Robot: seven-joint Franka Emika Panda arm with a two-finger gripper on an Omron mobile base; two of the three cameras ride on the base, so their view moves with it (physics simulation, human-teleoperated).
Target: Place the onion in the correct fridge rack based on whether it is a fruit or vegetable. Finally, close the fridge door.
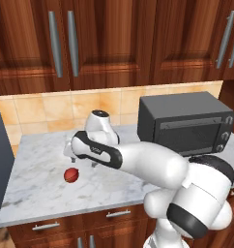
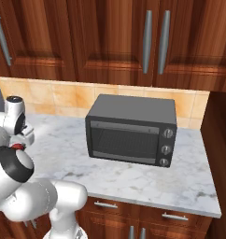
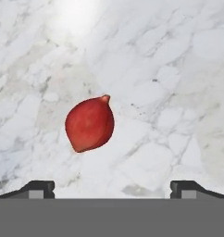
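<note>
In the hand view we see our two dark fingertips (image 3: pixel 40 187) far apart at the bottom. The gripper (image 3: pixel 112 190) is spread wide and holds nothing. The onion (image 3: pixel 90 124) lies between the fingers and a bit ahead, not touching them. It is red and round, with a small pointed tip, and it rests on the white marble counter (image 3: pixel 169 69).

From the left base view, the onion (image 1: pixel 71 175) sits about halfway back on the counter (image 1: pixel 36 160), with bare marble all around it. Our gripper (image 1: pixel 82 161) hangs close above it, a little to its right. Farther right stands a dark toaster oven (image 1: pixel 184 123). Behind are a tan tile wall (image 1: pixel 51 109) and brown wooden cabinets (image 1: pixel 114 38).
</note>
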